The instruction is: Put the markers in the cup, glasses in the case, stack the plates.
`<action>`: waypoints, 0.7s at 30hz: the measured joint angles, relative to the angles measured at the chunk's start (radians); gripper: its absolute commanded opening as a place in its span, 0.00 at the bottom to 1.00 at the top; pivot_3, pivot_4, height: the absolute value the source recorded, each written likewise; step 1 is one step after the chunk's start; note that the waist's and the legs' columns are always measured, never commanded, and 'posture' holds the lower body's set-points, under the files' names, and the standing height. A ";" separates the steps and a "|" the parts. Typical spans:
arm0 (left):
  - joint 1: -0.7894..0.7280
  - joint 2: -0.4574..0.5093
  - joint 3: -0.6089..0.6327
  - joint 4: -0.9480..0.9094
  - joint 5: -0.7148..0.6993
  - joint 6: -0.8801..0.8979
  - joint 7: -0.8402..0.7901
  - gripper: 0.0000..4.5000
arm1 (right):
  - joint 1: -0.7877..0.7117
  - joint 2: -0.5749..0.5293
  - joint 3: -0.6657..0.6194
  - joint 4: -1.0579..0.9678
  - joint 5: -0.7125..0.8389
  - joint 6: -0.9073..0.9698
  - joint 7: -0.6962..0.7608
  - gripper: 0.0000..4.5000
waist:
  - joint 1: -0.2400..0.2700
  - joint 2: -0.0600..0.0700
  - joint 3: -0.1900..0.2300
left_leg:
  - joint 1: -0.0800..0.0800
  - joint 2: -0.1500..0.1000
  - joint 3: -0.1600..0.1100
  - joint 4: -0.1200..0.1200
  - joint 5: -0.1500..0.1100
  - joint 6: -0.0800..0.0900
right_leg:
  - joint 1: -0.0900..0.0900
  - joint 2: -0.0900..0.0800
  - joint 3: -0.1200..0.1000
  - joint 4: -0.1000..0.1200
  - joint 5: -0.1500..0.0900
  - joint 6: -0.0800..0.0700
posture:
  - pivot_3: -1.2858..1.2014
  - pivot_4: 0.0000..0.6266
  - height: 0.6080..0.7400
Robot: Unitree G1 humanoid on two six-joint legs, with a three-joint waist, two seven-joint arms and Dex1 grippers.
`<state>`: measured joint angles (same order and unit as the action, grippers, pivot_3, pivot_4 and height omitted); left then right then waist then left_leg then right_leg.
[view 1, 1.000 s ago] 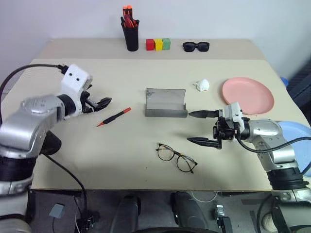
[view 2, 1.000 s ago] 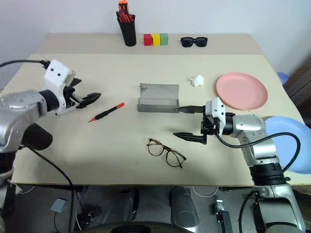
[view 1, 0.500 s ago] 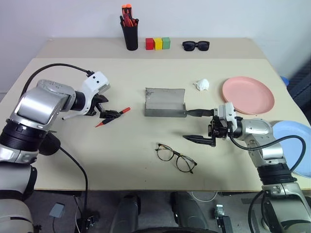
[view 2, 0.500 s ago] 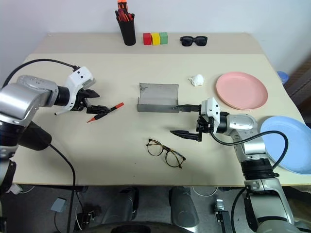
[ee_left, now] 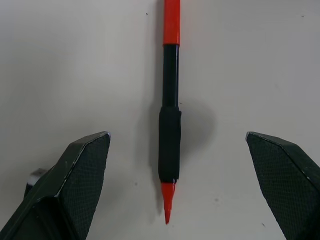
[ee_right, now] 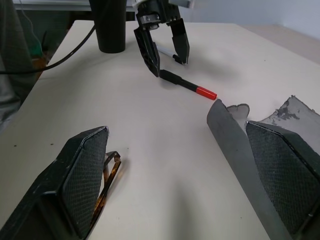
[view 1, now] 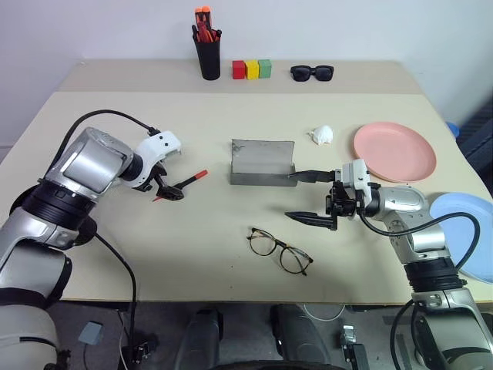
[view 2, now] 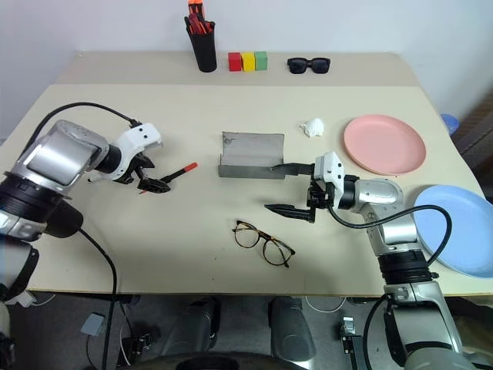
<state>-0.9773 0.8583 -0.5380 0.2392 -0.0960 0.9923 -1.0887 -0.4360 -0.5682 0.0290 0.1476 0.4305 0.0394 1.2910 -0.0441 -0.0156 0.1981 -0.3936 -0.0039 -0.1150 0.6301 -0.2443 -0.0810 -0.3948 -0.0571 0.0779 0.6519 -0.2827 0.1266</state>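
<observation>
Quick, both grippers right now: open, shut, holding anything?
Left gripper: open, straddling the red and black marker, not gripping.
Right gripper: open, holding nothing.

Bright, even overhead light; soft shadows on table (view 1: 231,231); wrist views sharp, no glare.

Red-capped marker (ee_left: 169,125) flat on table (view 1: 192,231)

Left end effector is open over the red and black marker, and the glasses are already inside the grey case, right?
Not quite. The left end effector is open over the red and black marker, but the glasses are not inside the grey case. The left eye view shows them lying on the table, apart from the case, on its near side.
</observation>
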 measured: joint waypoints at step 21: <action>-0.078 -0.101 -0.061 0.119 0.149 0.002 -0.072 1.00 | 0.034 0.004 0.001 -0.010 -0.006 -0.024 -0.023 0.99 | -0.001 0.000 0.000 | 0.000 0.000 0.000 0.000 0.000 0.000 | 0.000 0.000 0.000 0.001 0.000 0.000 | 0.52 0.24 1.00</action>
<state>-1.0551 0.7574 -0.5987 0.3587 0.0526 0.9943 -1.1603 -0.4017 -0.5646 0.0296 0.1374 0.4250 0.0157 1.2675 -0.0453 -0.0156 0.1981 -0.3936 -0.0039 -0.1151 0.6305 -0.2443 -0.0810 -0.3952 -0.0571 0.0780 0.6534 -0.2828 0.1267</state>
